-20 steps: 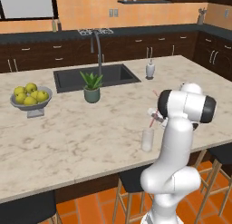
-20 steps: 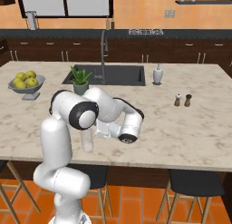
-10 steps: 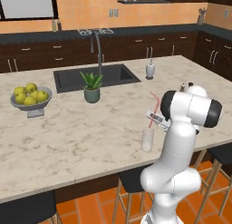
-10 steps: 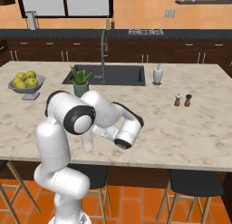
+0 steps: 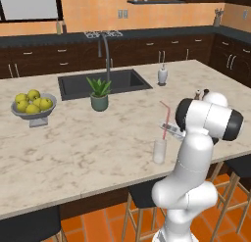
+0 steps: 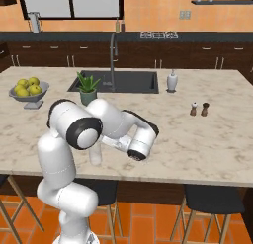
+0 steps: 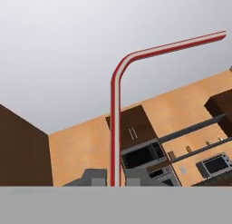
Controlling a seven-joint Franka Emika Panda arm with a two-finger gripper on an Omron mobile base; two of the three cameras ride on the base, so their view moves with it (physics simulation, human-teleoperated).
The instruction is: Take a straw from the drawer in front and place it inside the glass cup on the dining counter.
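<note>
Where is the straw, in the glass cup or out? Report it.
Out. The straw stands upright with its lower end at the mouth of the glass cup on the dining counter; the gripper holds it.

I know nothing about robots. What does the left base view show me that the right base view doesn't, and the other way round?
Left base view: the red-striped straw standing upright, its lower end at the mouth of the glass cup, near the front edge of the dining counter.

Right base view: two small shakers standing plainly on the counter's right part.

Both: the bowl of yellow-green fruit, the potted plant, the dark sink and the white soap dispenser.
</note>
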